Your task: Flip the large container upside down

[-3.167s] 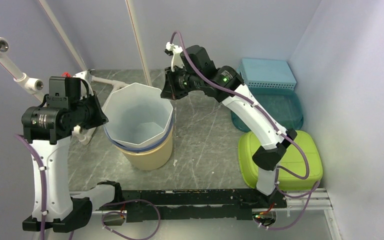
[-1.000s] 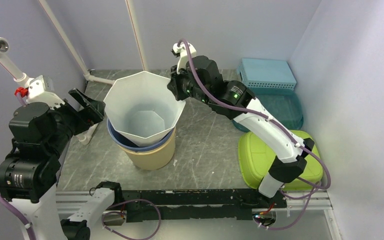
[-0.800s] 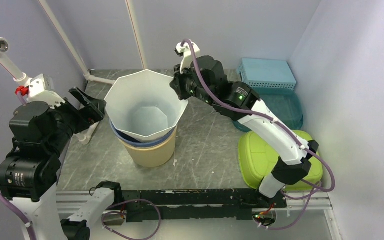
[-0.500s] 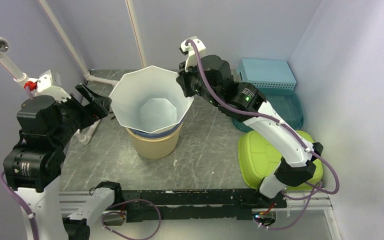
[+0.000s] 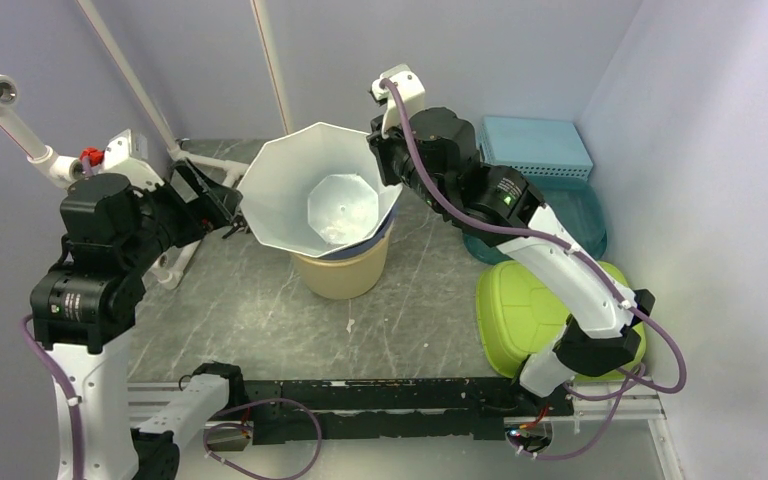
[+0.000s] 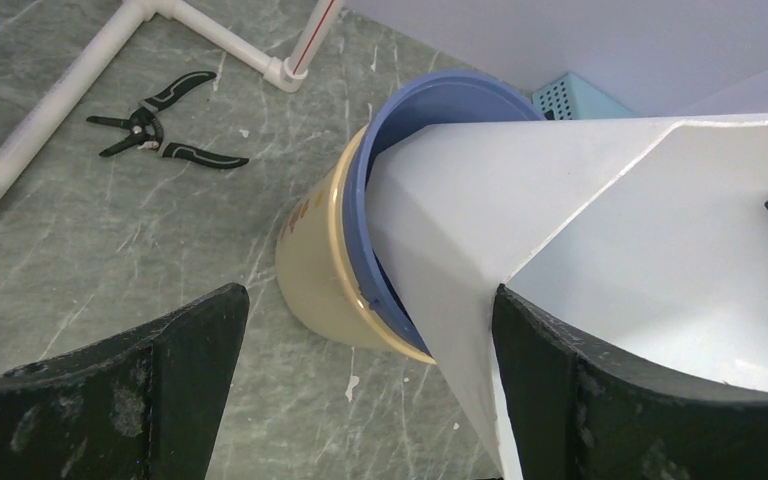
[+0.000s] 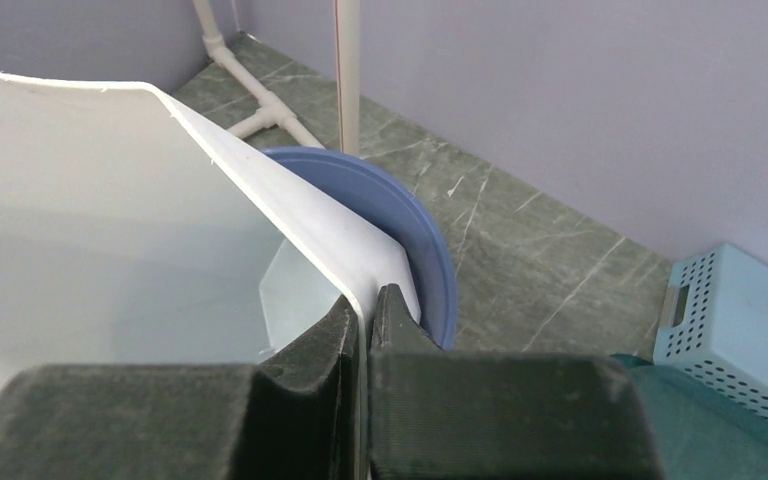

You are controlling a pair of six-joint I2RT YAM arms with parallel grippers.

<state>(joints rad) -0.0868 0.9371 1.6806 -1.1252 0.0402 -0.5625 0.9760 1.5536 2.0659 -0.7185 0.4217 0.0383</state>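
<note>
Container, white and eight-sided, sits tilted in the bucket. Its narrow base is down inside the blue pail nested in that tan bucket. Its wide mouth leans out past the bucket's left side, facing up and toward the left arm, so it is not upside down. The right claw is clenched on the container's rim above the bucket's far right side. In the right wrist view its fingers are pinched together with the thin white wall between them, just above the pail's blue lip. The left claw hangs released, jaws spread wide, to the left of the bucket at the height of the container's mouth. In the left wrist view a corner of the rim lies between the jaws, hard by one of them; whether it touches I cannot tell. The other jaw is well apart from the container. The same view shows the pail's lip standing a little above the bucket's tan wall, with the container's side resting against that lip. The bucket stands on the grey table. Pliers lie flat on the table to the bucket's far left, near a white pipe that also lies there. To the bucket's right is a green lid. Farther back on that side is a teal tray with a pale blue crate behind it.
</note>
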